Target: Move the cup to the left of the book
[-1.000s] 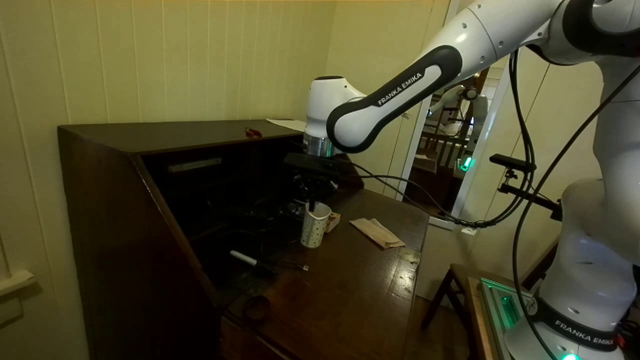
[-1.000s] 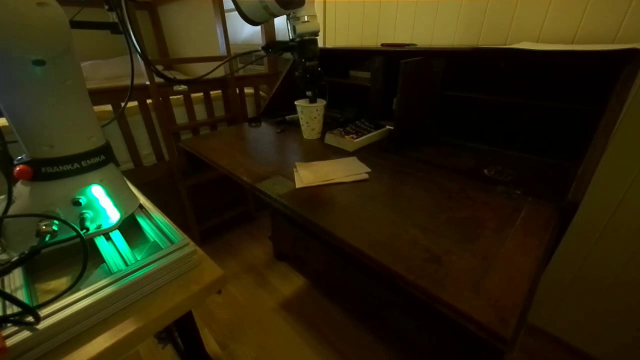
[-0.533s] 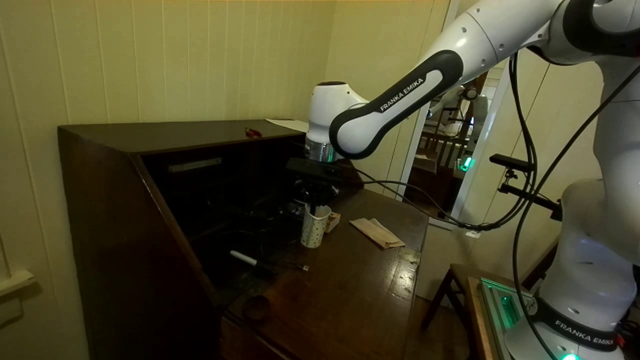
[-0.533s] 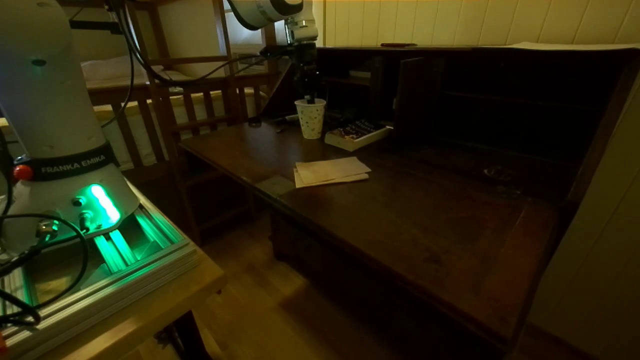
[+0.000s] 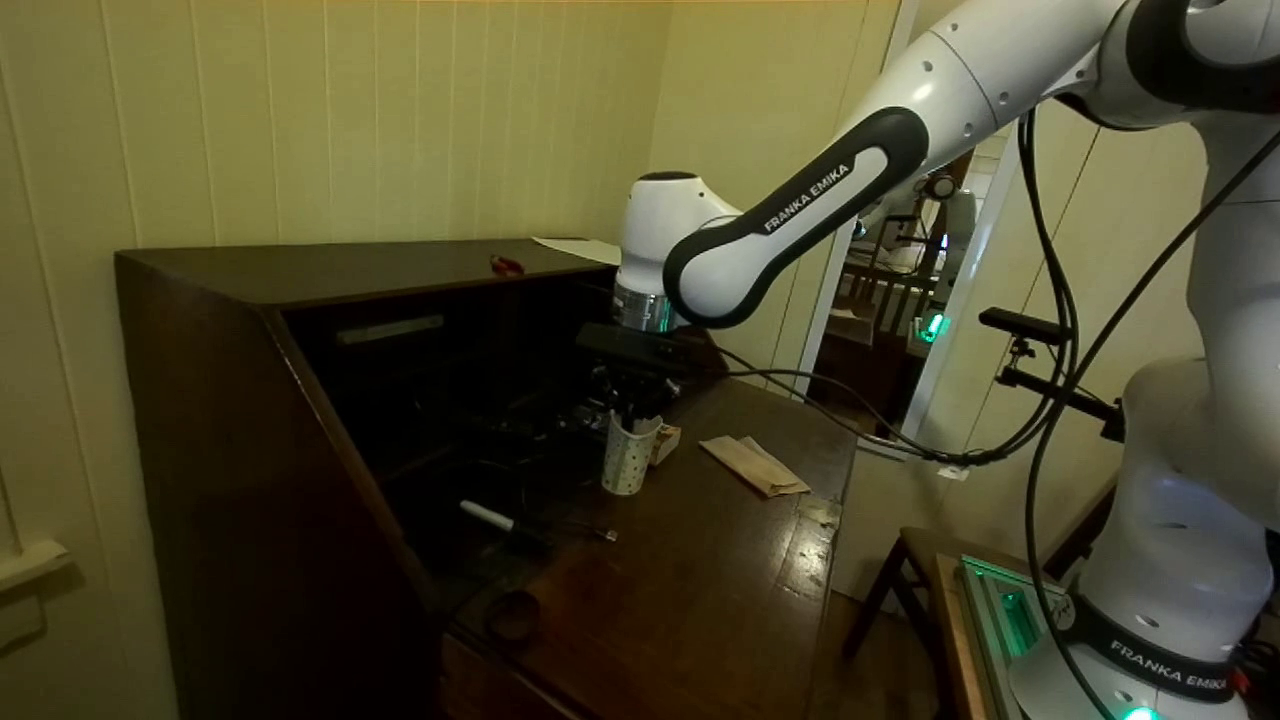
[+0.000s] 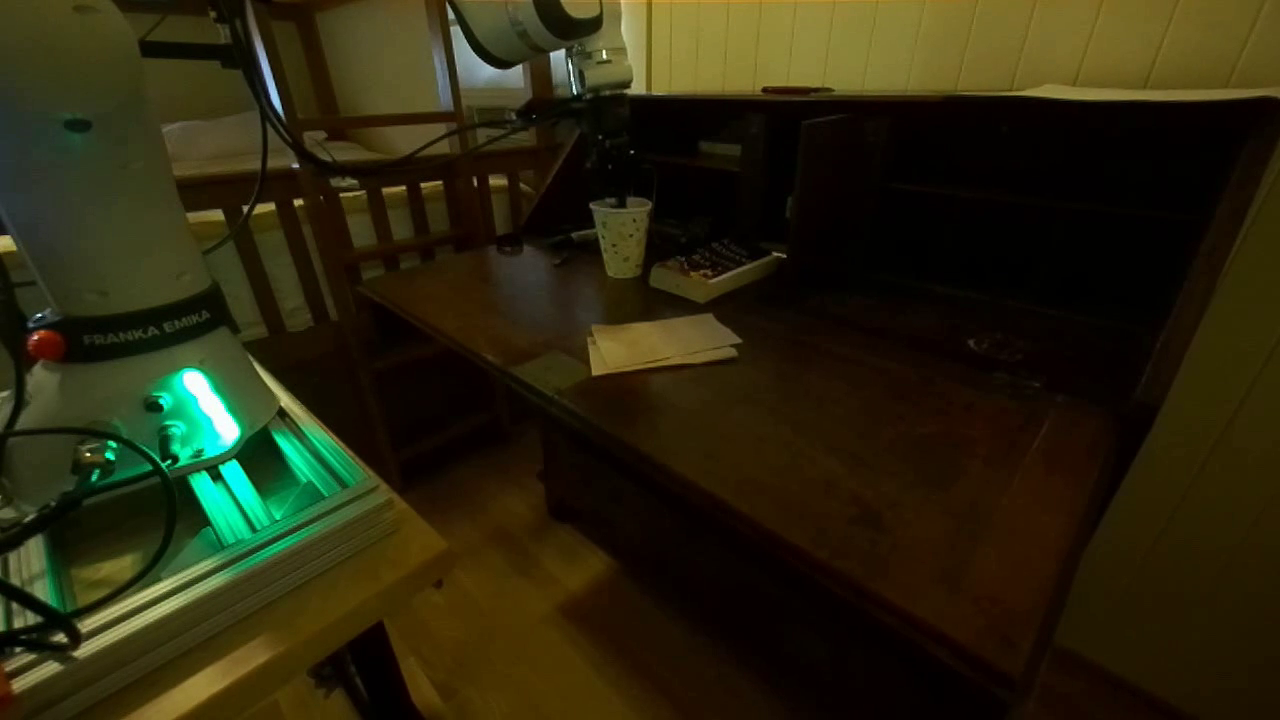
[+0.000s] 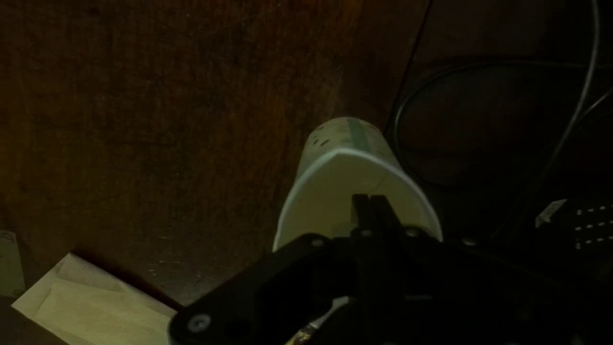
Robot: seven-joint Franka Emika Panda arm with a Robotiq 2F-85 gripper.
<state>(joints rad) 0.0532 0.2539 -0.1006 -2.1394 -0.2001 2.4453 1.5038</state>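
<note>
The cream-white dotted paper cup (image 5: 627,465) stands upright on the desk in both exterior views (image 6: 622,248). The wrist view looks into its mouth, with its outer wall (image 7: 335,136) beyond the rim, which looks bent into a point. The book (image 6: 715,262) is a thick paperback with a dark printed cover, lying right of the cup in this exterior view; elsewhere its page edge (image 5: 664,446) shows behind the cup. My gripper (image 7: 369,196) points down into the cup's mouth. Its two fingers are together with nothing visible between them. The lower fingers are hidden by the cup in both exterior views.
Folded tan papers (image 6: 660,343) lie on the desk near the book. A marker (image 5: 487,516), a cable end (image 5: 600,532) and a dark ring (image 5: 512,615) lie on the cup's other side. The desk's dark hutch (image 6: 1000,230) rises behind; cables (image 7: 479,67) lie beside the cup.
The arm has come down a little, and the gripper's fingers sit deeper in the cup. The cup, book and papers have not visibly moved.
</note>
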